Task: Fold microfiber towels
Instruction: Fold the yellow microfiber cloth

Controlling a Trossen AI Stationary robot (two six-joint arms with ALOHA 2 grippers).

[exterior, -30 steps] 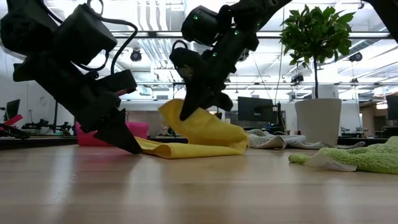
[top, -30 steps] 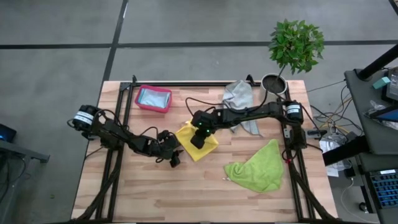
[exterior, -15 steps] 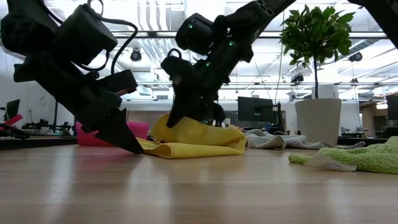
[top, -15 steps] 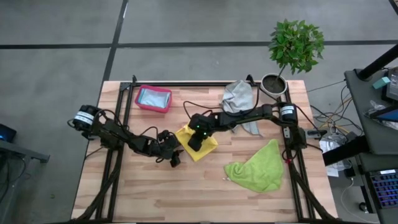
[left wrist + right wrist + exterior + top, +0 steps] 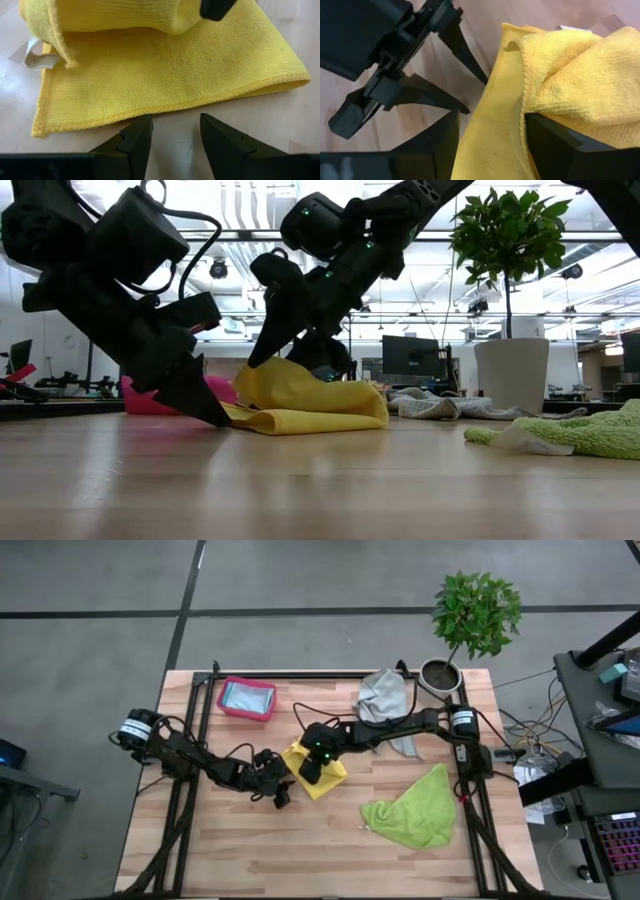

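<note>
Yellow towel [image 5: 318, 766] lies half-folded mid-surface [image 5: 300, 850], soft, light and floppy, so you pinch a hemmed corner, not the bulge; the right claw [image 5: 312, 772] stands wide over it, the left claw [image 5: 172, 137] parted, empty, just beside its edge.

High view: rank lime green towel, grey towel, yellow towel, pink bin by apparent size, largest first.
1. lime green towel, spread widest.
2. grey towel, bunched and partly under the right arm, so unsure.
3-4. pink bin and yellow towel look alike; the yellow one is partly covered.
</note>
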